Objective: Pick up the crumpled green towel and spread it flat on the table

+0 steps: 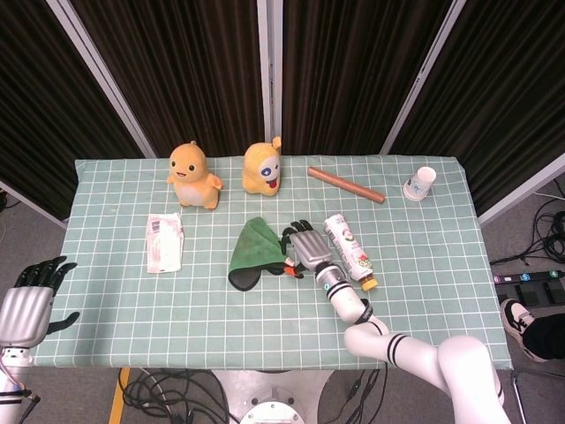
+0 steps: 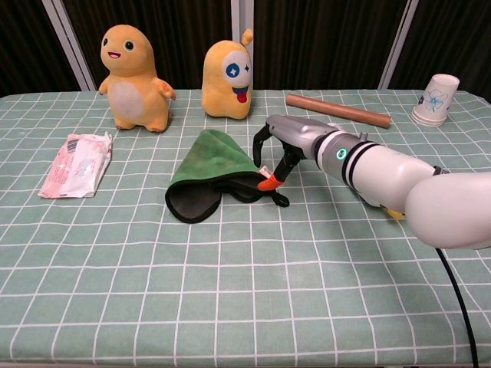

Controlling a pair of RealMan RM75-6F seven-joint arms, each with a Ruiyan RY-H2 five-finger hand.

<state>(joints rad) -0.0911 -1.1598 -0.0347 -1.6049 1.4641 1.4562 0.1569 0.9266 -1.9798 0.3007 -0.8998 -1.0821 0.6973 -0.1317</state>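
Several risks are showing, read from the left side across to the right:

1. Left hand [image 1: 25,305] is hanging off the table's near-left corner, fingers spread and grasping nothing. It is sitting well apart from the cloth, so any spreading that needs two hands is waiting on a long reach.
2. White packet [image 2: 77,162] is lying left of the cloth; a widely flung corner is likely landing on it instead of flat.
3. Green towel [image 2: 209,163] is lying bunched mid-table in front of the two plush toys [image 2: 137,75], its dark underside showing at the near edge. A grip catching only one fold is likely lifting it still doubled over.
4. Right hand [image 2: 277,146] is arching over the towel's right edge, fingers parted and curved down, an orange fingertip [image 2: 266,184] touching or just above the cloth; nothing is gripped yet. Closing too shallowly is risking a slip or pinching the tablecloth [image 2: 245,307] instead.
5. Bottle [image 1: 350,252] is lying just beside the right forearm; a sideways sweep is risking rolling it.
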